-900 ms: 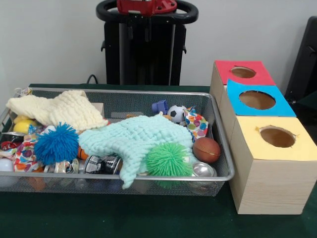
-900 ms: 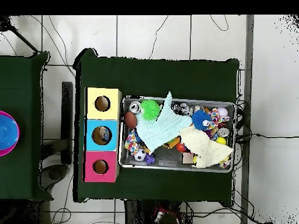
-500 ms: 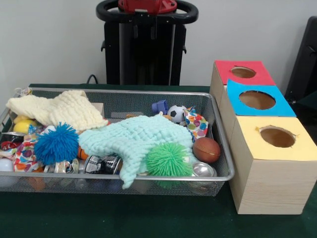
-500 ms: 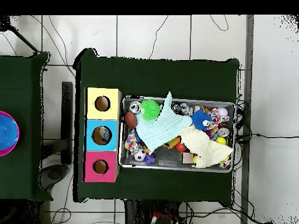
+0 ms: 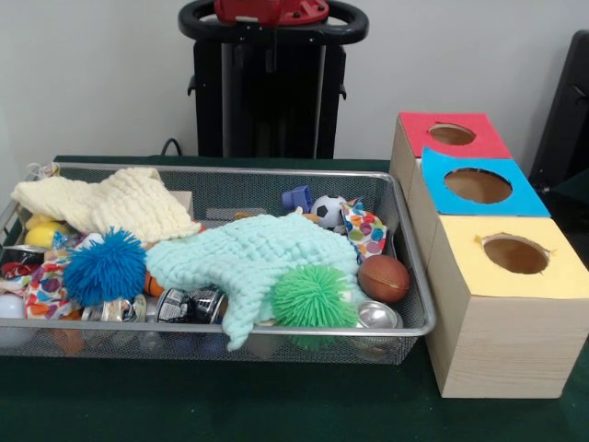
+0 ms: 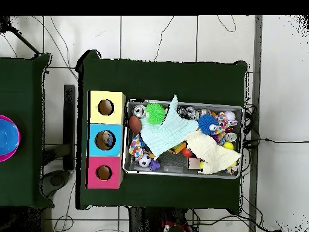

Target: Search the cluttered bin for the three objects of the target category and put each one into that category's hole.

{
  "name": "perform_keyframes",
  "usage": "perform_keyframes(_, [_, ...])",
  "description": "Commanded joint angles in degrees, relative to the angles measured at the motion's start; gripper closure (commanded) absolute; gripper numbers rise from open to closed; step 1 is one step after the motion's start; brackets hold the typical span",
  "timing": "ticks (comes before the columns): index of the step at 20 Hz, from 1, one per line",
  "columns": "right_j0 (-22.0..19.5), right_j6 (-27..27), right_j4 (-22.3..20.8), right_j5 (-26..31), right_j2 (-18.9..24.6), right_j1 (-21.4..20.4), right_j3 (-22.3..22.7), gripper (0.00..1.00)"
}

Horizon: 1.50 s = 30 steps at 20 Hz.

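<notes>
- Front view first: the wire bin [image 5: 108, 343] sits packed to the brim, with three boxes in a row just beside it, topped red [image 5: 451, 134], blue [image 5: 478, 185] and yellow [image 5: 515, 255], each with a round hole.
- No pincer shows in either view; only the arm's red and black housing [image 5: 271, 11] sits drawn back above the pedestal, so whether the pincer is wide or narrow cannot be told.
- Target category isn't spelled out, but balls look the likeliest set: a soccer ball [image 5: 328, 211] at the bin's far wall, a brown ball [image 5: 384, 278] near the box-side corner, both lying uncovered.
- Spiky green ball [image 5: 314, 296] rests against the bin's near rim, and its blue twin [image 5: 105, 267] sits well apart toward the other end.
- Mint knitted cloth [image 5: 244, 258] sprawls across the middle, a cream one [image 5: 110, 204] covers the far end; anything under them is hidden.
- Overhead view settles the key relation: the arm's base lies at the picture's bottom, and the soccer ball [image 6: 144, 160] sits on the bin side nearest it, at the end just beside the boxes.
- Judgement: that ball is the shortest reach and the shortest carry; being round, it imposes no grasp axis.
</notes>
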Motion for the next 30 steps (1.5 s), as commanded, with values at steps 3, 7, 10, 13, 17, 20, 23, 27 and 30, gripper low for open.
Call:
perform_keyframes(3, [-6.77, -5.39, -1.66, 9.48, 10.56, 1.81, -8.67, 0.0])
perform_keyframes(7, [-8.39, -5.43, -2.42, 9.93, 12.18, 2.74, -9.88, 0.0])
perform_keyframes(10, [-9.54, -4.84, -2.16, 10.08, 13.42, 3.21, -10.12, 0.0])
perform_keyframes(13, [-10.73, -5.27, -1.4, 10.79, 15.41, 2.88, -11.07, 0.0])
perform_keyframes(17, [-11.92, -7.49, -1.33, 13.66, 18.09, 3.27, -13.21, 0.0])
perform_keyframes(20, [-13.3, -8.47, -2.25, 14.45, 19.68, 4.39, -14.64, 0.0])
perform_keyframes(23, [-15.76, -9.92, -2.26, 16.21, 21.91, 5.84, -15.73, 0.0])
perform_keyframes(27, [-19.32, -12.72, -2.11, 19.08, 25.54, 7.85, -17.55, 0.0])
perform_keyframes(30, [-21.25, -14.56, -3.08, 21.18, 27.63, 9.8, -19.33, 0.0])
